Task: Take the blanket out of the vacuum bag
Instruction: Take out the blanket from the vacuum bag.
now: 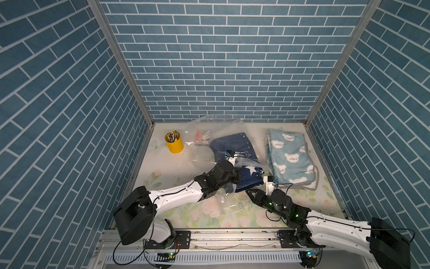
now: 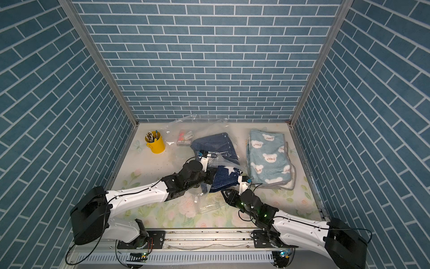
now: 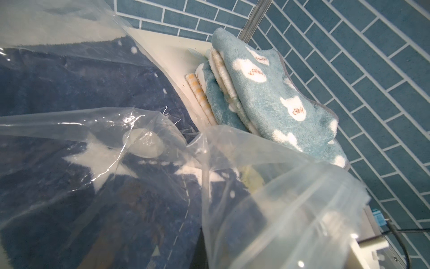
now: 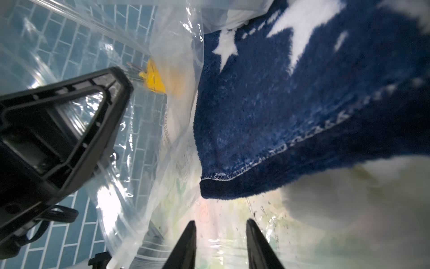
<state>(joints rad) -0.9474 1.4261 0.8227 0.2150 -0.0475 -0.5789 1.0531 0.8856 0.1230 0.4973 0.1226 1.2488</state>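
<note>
**Vacuum bag.** In both top views the vacuum bag (image 1: 221,127) (image 2: 200,123) lies clear and crinkled across the middle of the table (image 1: 162,172). It runs from the back wall toward the near edge. It sits between the yellow cup (image 1: 174,145) of pens and the folded pale-blue towel (image 1: 290,158). Whether its film touches the towel cannot be told.

**Blanket.** The blanket (image 1: 232,145) is navy with white stars and sits inside the bag at mid-table. Its far part lies under the film. In the left wrist view a round valve (image 3: 142,145) sits on the film over it. In the right wrist view its near corner (image 4: 290,104) shows bare, with film bunched just beside it.

**Left pincer.** The left pincer (image 1: 237,176) is at the bag's near mouth, against the near end of the blanket. Its jaws are pressed together on the bag's film, which rises in front of the left wrist camera. One of its fingers (image 4: 76,125) shows in the right wrist view, with film around it.

**Right pincer.** The right pincer (image 4: 221,222) has its jaws apart with nothing between them. Its tips point toward the blanket's near corner without touching it. In a top view it (image 1: 250,194) sits on the near side of the blanket, over loose film.

**Other.** A small box (image 1: 202,139) shows through the film near the back wall. Its contents are too small to tell.
</note>
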